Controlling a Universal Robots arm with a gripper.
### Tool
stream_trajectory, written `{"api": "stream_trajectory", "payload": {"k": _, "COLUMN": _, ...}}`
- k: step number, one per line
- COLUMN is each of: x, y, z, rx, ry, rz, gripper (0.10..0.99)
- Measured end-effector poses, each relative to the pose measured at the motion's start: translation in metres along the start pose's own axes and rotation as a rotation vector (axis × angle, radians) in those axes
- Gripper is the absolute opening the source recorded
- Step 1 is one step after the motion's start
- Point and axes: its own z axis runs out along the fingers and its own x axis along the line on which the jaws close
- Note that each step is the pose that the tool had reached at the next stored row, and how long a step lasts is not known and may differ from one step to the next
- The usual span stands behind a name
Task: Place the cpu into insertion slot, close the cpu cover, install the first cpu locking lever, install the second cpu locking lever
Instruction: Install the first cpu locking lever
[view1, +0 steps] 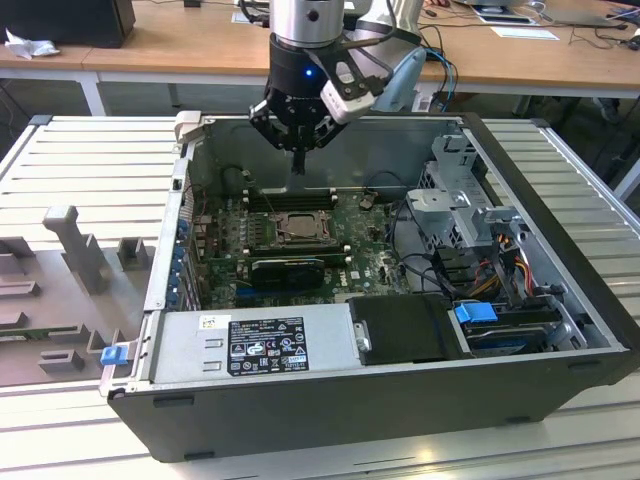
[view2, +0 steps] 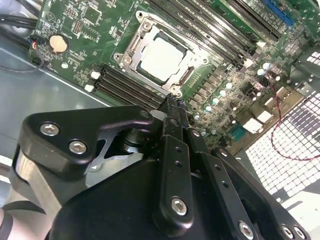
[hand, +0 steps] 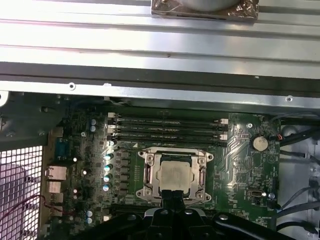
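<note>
CPU (hand: 174, 174) seated in insertion slot (hand: 146, 176), cpu cover (view2: 134, 46) down (levers pending, judged); gripper (view2: 172, 107), jaws closed and empty, hovers above; lever engagement needs precise descent.

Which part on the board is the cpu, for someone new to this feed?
Find the green motherboard inside the open case. Near its middle sits a silver cpu cover. The cpu is the pale square within it, unlike the long black memory slots alongside.
</note>
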Motion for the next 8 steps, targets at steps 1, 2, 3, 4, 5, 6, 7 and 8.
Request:
{"api": "stream_trajectory", "payload": {"k": 1, "x": 0.0000, "y": 0.0000, "z": 0.0000, "rx": 0.000, "ry": 0.0004, "rz": -0.012, "gripper": 0.106}}
{"api": "stream_trajectory", "payload": {"k": 2, "x": 0.0000, "y": 0.0000, "z": 0.0000, "rx": 0.000, "ry": 0.0007, "rz": -0.022, "gripper": 0.106}}
{"api": "stream_trajectory", "payload": {"k": 3, "x": 0.0014, "y": 0.0001, "z": 0.0002, "rx": 0.000, "ry": 0.0008, "rz": -0.033, "gripper": 0.106}}
{"api": "stream_trajectory", "payload": {"k": 4, "x": 0.0069, "y": 0.0004, "z": 0.0013, "rx": -0.001, "ry": -0.0029, "rz": -0.033, "gripper": 0.106}}
{"api": "stream_trajectory", "payload": {"k": 5, "x": 0.0080, "y": 0.0005, "z": 0.0023, "rx": -0.001, "ry": -0.0031, "rz": -0.031, "gripper": 0.106}}
{"api": "stream_trajectory", "payload": {"k": 6, "x": 0.0084, "y": 0.0004, "z": 0.0034, "rx": -0.001, "ry": -0.0031, "rz": -0.027, "gripper": 0.106}}
{"api": "stream_trajectory", "payload": {"k": 7, "x": 0.0083, "y": 0.0004, "z": 0.0061, "rx": -0.001, "ry": -0.0039, "rz": -0.004, "gripper": 0.106}}
{"api": "stream_trajectory", "payload": {"k": 8, "x": 0.0083, "y": 0.0003, "z": 0.0075, "rx": -0.001, "ry": -0.0043, "rz": 0.010, "gripper": 0.106}}
